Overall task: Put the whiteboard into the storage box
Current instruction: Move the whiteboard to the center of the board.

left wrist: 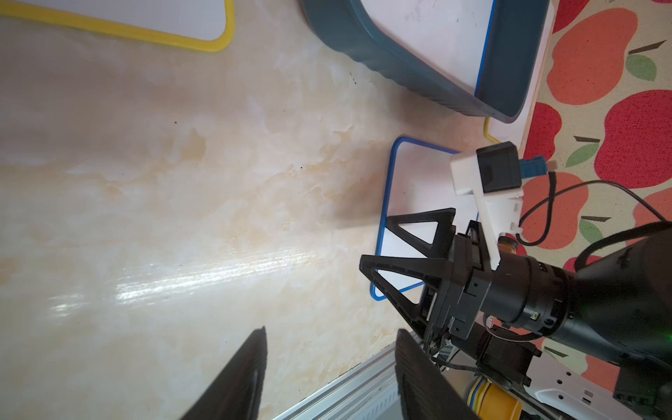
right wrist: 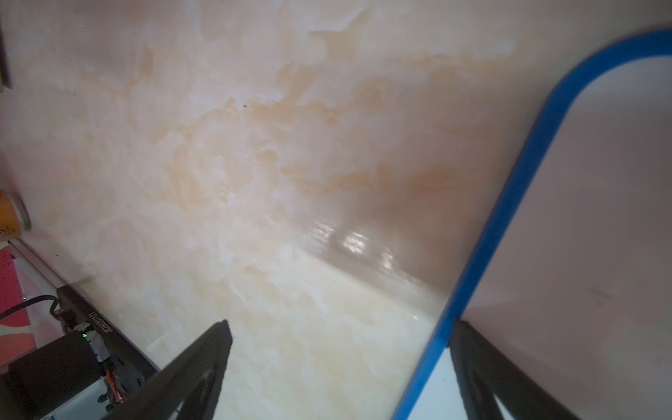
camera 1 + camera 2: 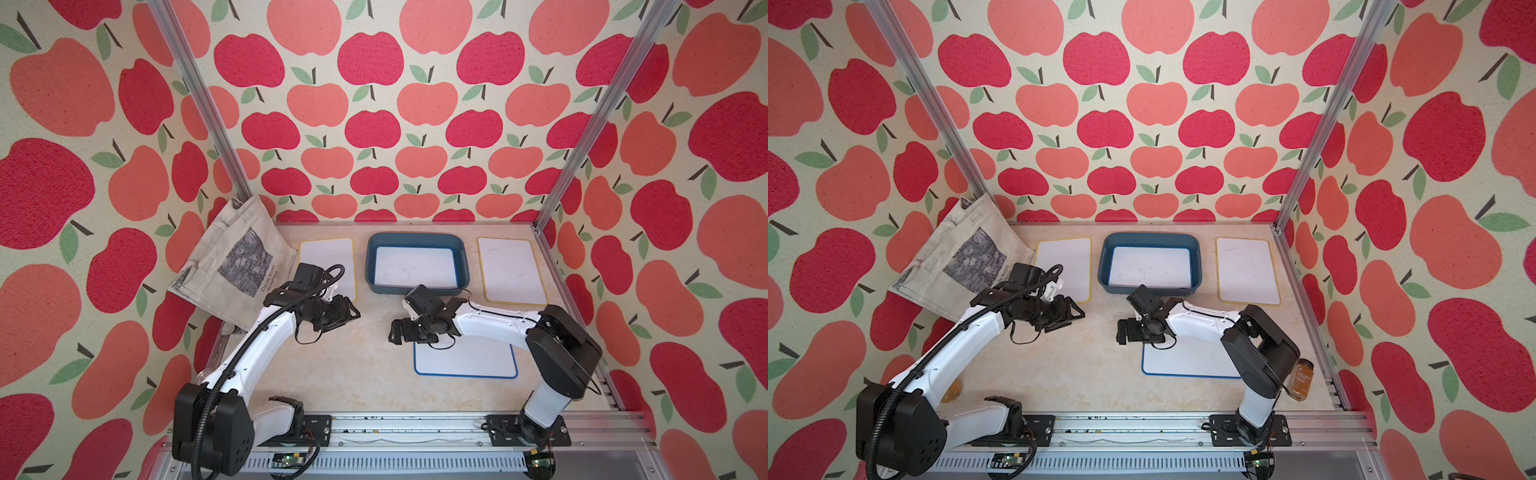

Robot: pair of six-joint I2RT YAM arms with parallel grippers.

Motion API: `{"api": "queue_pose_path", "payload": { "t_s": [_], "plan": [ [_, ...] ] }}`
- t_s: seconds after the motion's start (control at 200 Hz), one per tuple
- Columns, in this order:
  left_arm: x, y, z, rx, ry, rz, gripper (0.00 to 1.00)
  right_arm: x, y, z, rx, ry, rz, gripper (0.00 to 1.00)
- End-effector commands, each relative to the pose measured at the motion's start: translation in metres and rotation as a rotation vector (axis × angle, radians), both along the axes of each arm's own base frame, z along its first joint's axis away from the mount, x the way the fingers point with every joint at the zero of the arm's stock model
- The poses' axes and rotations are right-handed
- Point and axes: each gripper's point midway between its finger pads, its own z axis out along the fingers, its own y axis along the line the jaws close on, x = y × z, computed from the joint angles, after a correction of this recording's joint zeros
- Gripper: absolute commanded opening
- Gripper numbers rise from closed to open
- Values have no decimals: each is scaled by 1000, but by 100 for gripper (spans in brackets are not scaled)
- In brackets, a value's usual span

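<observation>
Both top views: left arm [image 3: 266, 332] and right arm [image 3: 490, 328] are bent at the elbow, reaching in over the desk [image 3: 332, 374]. The storage box [image 3: 415, 237] sits at the back with one whiteboard [image 3: 415, 266] flat inside. A loose whiteboard [image 3: 469, 361] lies on the desk by the right pincer [image 3: 395, 332].

Left wrist view: left pincer [image 1: 329, 338] spread, empty, over bare desk.

Right wrist view: right pincer [image 2: 342, 327] spread too, straddling the loose whiteboard's [image 2: 600, 218] blue edge. No idea if it touches.
</observation>
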Motion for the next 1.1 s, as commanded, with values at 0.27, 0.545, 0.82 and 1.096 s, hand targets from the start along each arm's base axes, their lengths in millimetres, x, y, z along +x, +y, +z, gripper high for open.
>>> {"api": "queue_pose_path", "payload": {
  "t_s": [0.27,0.545,0.82,1.096],
  "plan": [
    [-18,34,-20,92,70,151,60,-32,46,-3,-36,27,200,97],
    [-25,-1,-49,89,129,46,62,-5,-63,46,-208,-163,57,99],
    [-36,-39,-83,106,223,-21,63,12,-186,27,-303,-133,-175,99],
    [-35,-53,-103,143,291,-54,64,11,-230,2,-301,-55,-281,99]
  ]
}}
